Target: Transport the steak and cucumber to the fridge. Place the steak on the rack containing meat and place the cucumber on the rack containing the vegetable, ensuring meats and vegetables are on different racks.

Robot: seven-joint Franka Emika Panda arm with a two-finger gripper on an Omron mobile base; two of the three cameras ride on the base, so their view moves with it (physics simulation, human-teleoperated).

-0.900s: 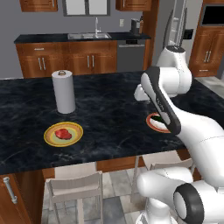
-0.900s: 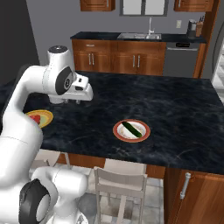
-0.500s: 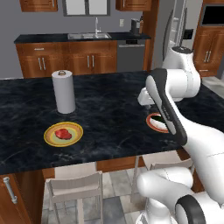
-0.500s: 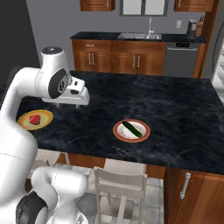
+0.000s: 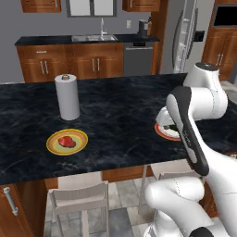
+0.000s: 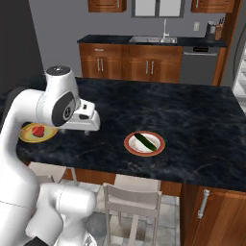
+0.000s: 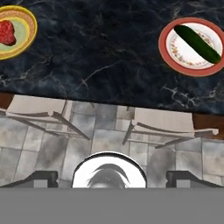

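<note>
The bright red raw steak (image 5: 66, 140) lies on a yellow-rimmed plate (image 5: 80, 144) on the black marble surface (image 5: 115, 115), near a white paper towel roll (image 5: 67, 97). The dark green cucumber (image 6: 144, 141) lies on a white red-rimmed plate (image 6: 157, 146); in the left base view the arm hides most of it. The tall grey-silver fridge (image 5: 184, 34) stands beyond, doors open. In the hand view, the tool (image 7: 112, 177) shows tips set wide apart, grasping nothing, above two chairs (image 7: 164, 122).

Glossy black marble-like counter (image 5: 115, 115), brown wooden cabinets (image 5: 78, 65), seemingly brushed-metal fridge (image 5: 185, 37).
</note>
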